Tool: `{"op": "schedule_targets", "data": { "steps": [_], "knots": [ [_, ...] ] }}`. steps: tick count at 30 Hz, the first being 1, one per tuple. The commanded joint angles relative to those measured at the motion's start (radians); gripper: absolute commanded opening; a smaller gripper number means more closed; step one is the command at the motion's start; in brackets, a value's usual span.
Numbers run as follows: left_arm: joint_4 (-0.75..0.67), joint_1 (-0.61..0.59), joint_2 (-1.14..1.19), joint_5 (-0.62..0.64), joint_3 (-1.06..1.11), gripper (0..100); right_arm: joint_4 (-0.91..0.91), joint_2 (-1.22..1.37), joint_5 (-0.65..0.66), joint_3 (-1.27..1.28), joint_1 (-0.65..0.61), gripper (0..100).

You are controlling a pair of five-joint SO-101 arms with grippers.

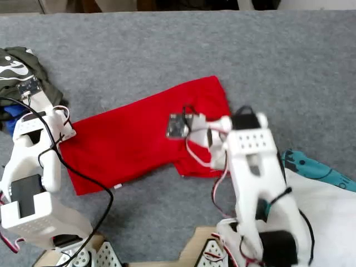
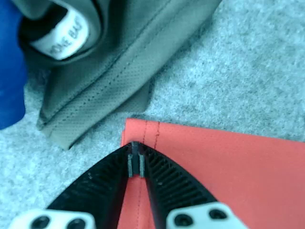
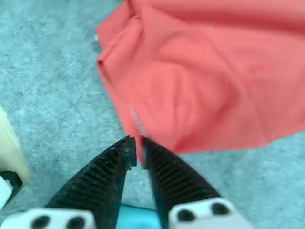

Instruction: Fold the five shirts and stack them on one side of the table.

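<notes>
A red shirt [image 1: 133, 139] lies spread across the middle of the grey table [image 1: 167, 44], with its near right edge bunched up. My left gripper [image 1: 65, 134] sits at the shirt's left corner. In the left wrist view the left gripper [image 2: 136, 161] is shut on the hemmed corner of the red shirt [image 2: 224, 171]. My right gripper [image 1: 211, 149] hangs over the shirt's right end, its tips hidden under the arm. The right wrist view has that gripper [image 3: 138, 149] nearly shut above the edge of the rumpled red shirt [image 3: 209, 81].
An olive shirt [image 1: 25, 64] and a blue shirt [image 1: 8, 118] lie bunched at the far left, close to my left arm. A teal shirt [image 1: 314, 166] and a white shirt [image 1: 328, 214] lie at the near right. The arms' wooden base [image 1: 194, 247] sits at the front edge.
</notes>
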Motion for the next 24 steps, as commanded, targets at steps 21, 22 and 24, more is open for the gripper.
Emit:
{"op": "schedule_targets", "data": {
  "steps": [21,22,24],
  "knots": [
    [0.002,-0.018,0.005,0.008,-0.031,2,-0.322,0.202,-0.063,0.105,0.173,0.4],
    [0.002,-0.018,0.005,0.008,-0.031,2,-0.322,0.193,-0.061,0.114,0.176,0.4],
    [0.002,-0.018,0.005,0.008,-0.031,2,-0.325,0.174,-0.058,0.136,0.189,0.4]
  ]
}}
